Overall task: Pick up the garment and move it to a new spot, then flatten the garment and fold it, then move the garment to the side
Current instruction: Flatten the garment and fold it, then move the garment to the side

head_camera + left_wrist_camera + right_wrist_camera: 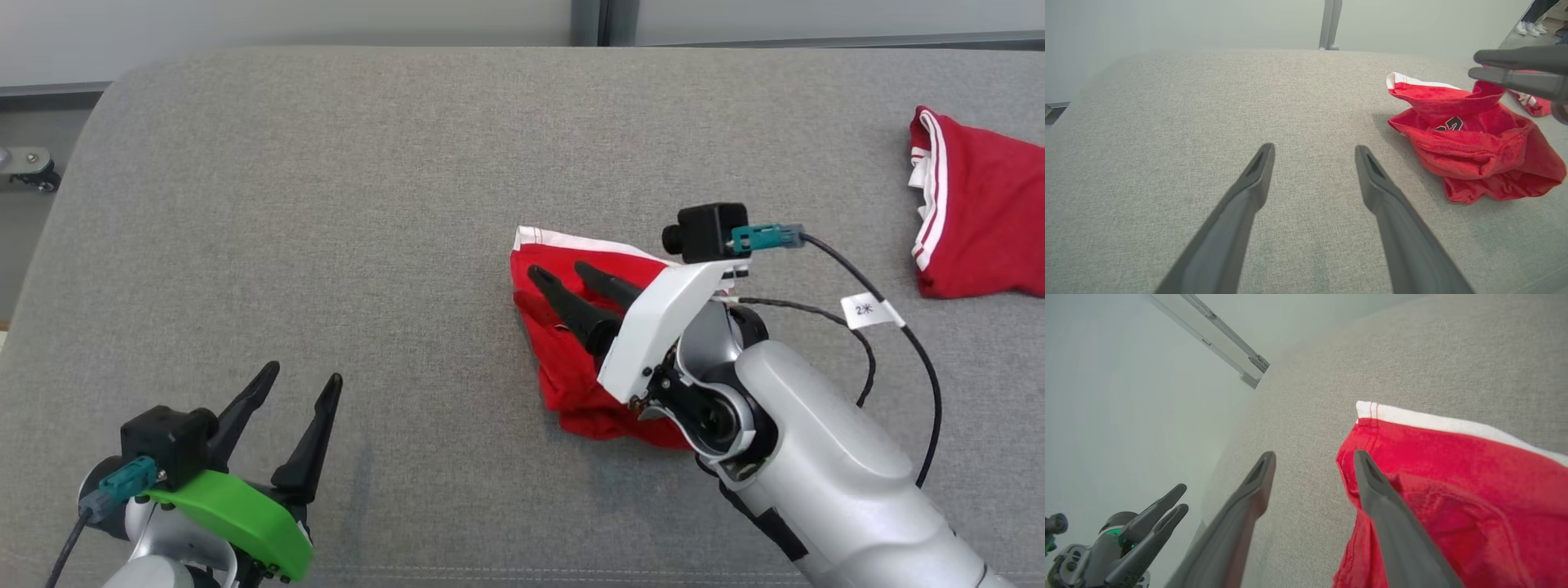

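At seven o'clock my left claw point(302, 374) hangs wide, empty. Past centre toward three, the garment point(563, 376) lies crumpled, soft, light. My right claw point(558, 269) gapes over it, gripping nothing. I'd pinch its white hem point(563, 238).

Two red fabric garments with white trim: a crumpled red garment point(571, 384) right of centre in the frame, and a second red garment point(980, 220) at the upper right edge. Two robot tools, each with two dark fingers: a green-cased left tool point(301, 374) at lower left, a white-cased right tool point(558, 269) near centre. One grey cloth-covered bench point(326, 204).
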Robot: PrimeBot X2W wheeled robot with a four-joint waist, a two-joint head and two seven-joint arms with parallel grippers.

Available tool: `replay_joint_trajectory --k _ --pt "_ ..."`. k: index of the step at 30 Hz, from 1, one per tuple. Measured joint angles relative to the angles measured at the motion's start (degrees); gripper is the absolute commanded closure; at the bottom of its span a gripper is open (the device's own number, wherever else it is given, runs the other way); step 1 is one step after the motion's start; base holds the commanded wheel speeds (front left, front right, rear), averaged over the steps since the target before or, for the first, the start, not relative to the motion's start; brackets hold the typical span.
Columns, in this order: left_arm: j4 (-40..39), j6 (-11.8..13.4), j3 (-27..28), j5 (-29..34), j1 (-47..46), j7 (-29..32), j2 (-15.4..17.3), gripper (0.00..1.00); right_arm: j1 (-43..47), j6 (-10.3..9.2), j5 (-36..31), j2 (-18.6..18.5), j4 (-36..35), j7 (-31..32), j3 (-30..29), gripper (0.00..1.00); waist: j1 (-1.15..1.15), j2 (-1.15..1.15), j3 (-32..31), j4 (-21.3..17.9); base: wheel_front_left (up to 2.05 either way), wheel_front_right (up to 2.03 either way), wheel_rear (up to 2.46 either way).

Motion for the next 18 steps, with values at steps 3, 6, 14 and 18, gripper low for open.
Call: replay_joint_trajectory --k 3,6,14,18 --pt "0.0 0.0 1.0 -0.1 0.1 -0.2 0.1 0.0 0.0 0.01 0.1 -0.9 -3.0 -0.5 -2.2 0.0 0.0 0.0 -0.2 -0.6 0.0 0.0 0.0" --pt "-0.2 0.0 1.9 -0.2 0.1 -0.6 0.5 0.0 0.2 0.01 0.1 -3.9 -4.6 -1.0 -5.8 0.0 0.0 0.0 -0.5 -1.2 0.0 0.0 0.0" --pt "-1.9 0.0 1.8 -0.2 0.1 -0.6 -0.1 0.0 9.0 0.0 1.6 -13.7 -2.5 -0.3 -16.5 0.0 0.0 0.0 -0.7 -1.3 0.0 0.0 0.0" --pt "-2.8 0.0 1.1 -0.2 0.1 -0.6 -0.8 0.0 13.3 0.0 5.4 -12.3 -2.4 1.7 -16.3 0.0 0.0 0.0 -0.4 -0.8 0.0 0.0 0.0"
